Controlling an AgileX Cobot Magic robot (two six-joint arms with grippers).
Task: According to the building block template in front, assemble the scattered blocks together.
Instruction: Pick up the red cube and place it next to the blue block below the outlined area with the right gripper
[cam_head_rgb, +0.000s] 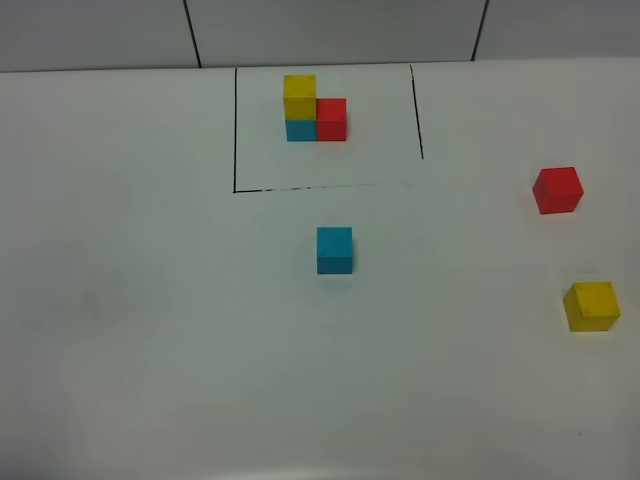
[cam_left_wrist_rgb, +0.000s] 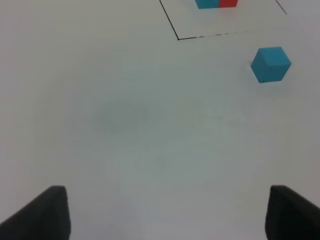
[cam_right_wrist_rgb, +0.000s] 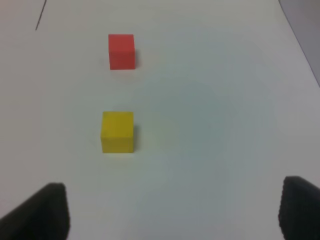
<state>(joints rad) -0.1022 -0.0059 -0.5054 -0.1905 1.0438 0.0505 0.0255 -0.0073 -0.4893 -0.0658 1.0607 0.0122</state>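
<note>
Seeing template (cam_head_rgb: 315, 108) sitting inside black outline (cam_head_rgb: 236, 130) at far side of white table (cam_head_rgb: 150, 320): yellow stacking on cyan-blue, red touching alongside. Seeing cyan-blue cube (cam_head_rgb: 334, 250) lying loose just in front of the outline, near centre. Seeing red cube (cam_head_rgb: 557, 190) and yellow cube (cam_head_rgb: 591, 306) lying well off to the right (none of the three touching). Finding left gripper (cam_left_wrist_rgb: 167, 215) hovering over bare table, fingers spreading wide, gripping nothing, cyan-blue cube ahead. Finding right gripper (cam_right_wrist_rgb: 172, 215) likewise spreading wide, empty, facing yellow cube with red beyond.
</note>
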